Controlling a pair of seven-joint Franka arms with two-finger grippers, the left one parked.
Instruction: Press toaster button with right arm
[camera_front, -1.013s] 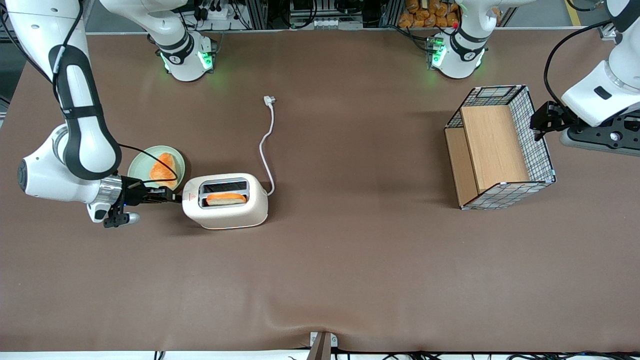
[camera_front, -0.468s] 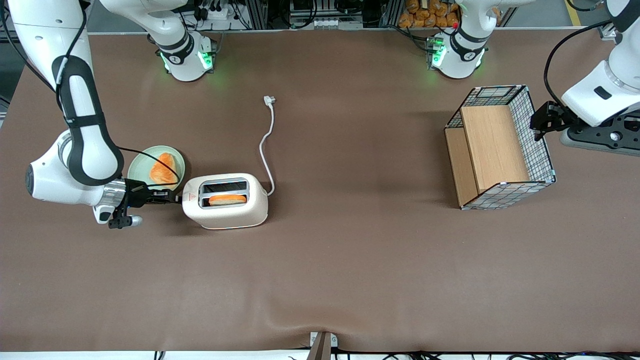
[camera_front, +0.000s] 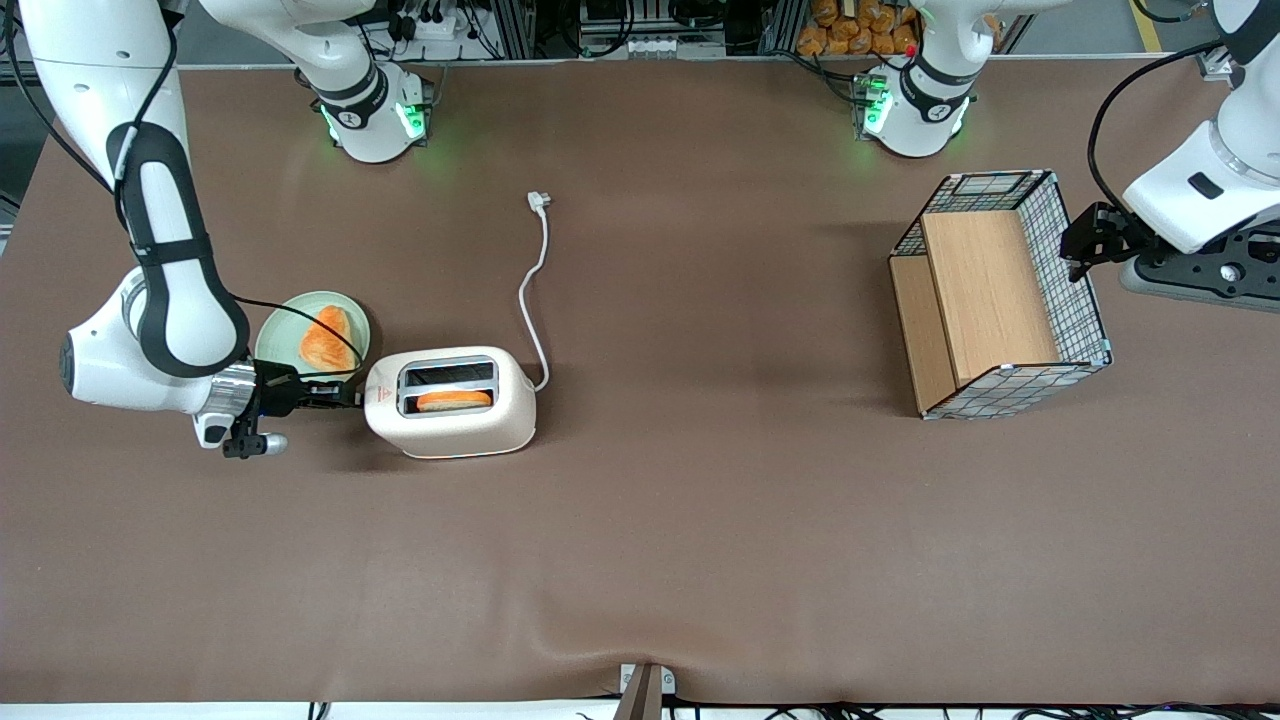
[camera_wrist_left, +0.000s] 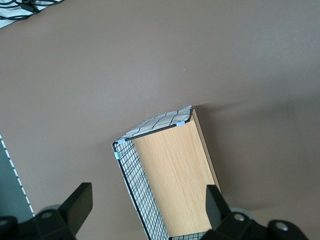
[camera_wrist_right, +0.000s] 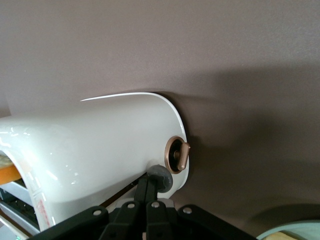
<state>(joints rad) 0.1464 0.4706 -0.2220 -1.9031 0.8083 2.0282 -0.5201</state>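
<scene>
No readable words here: only a tiny red logo (camera_front: 379, 396) on the toaster (camera_front: 452, 402), its lettering too small to read.

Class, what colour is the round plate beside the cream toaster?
Pale green plate, holding a slice of bread; clearest in the front view.

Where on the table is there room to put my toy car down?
Big bare patch between the toaster and the basket, and all along the table edge nearest the front camera. It is crowded where the gripper meets the toaster's end, beside the plate with bread; the cord trails nearby.
</scene>
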